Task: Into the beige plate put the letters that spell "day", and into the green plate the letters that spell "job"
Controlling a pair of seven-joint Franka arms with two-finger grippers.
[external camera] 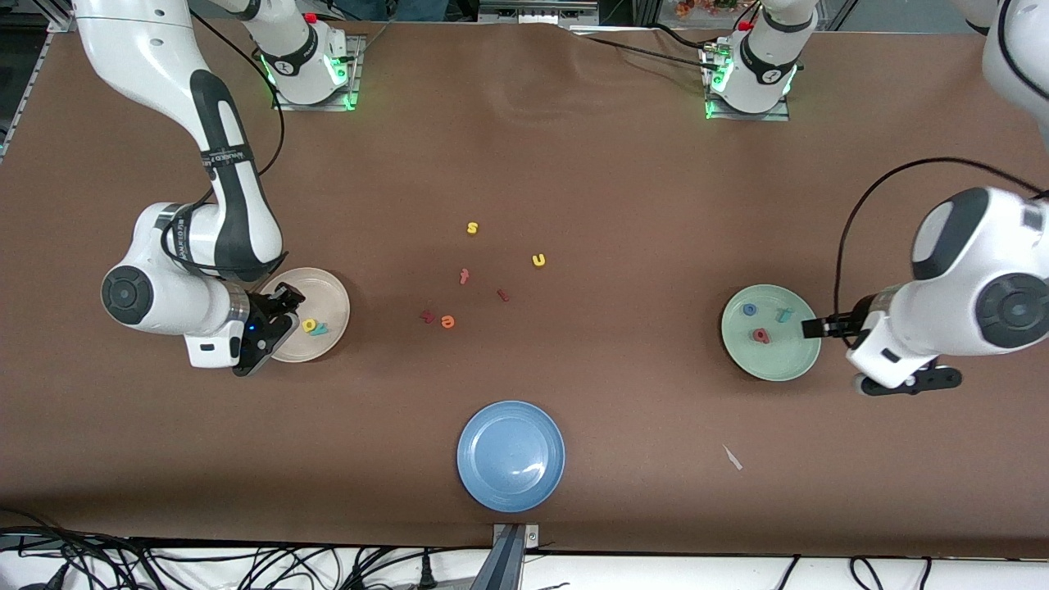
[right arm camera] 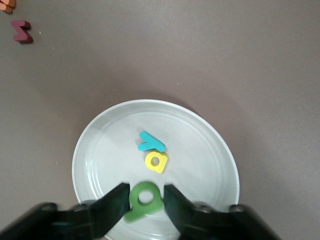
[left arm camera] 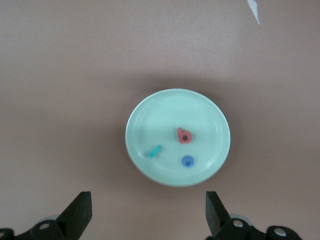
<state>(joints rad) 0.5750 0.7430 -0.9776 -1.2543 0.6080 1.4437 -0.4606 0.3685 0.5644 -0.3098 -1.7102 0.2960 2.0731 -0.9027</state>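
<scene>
My right gripper hangs low over the beige plate, opening to let go of the green loop-and-stem letter, a finger on each side. On that plate lie the teal "y" and the yellow "d". In the front view the right gripper covers the plate's edge. The green plate holds the salmon "b", the teal "j" and the blue "o". My left gripper is open and empty, over the table beside the green plate.
A blue plate sits near the front edge at mid-table. Loose letters lie mid-table: yellow "s", yellow "u", an orange round one and three dark red ones. A white scrap lies nearer the camera than the green plate.
</scene>
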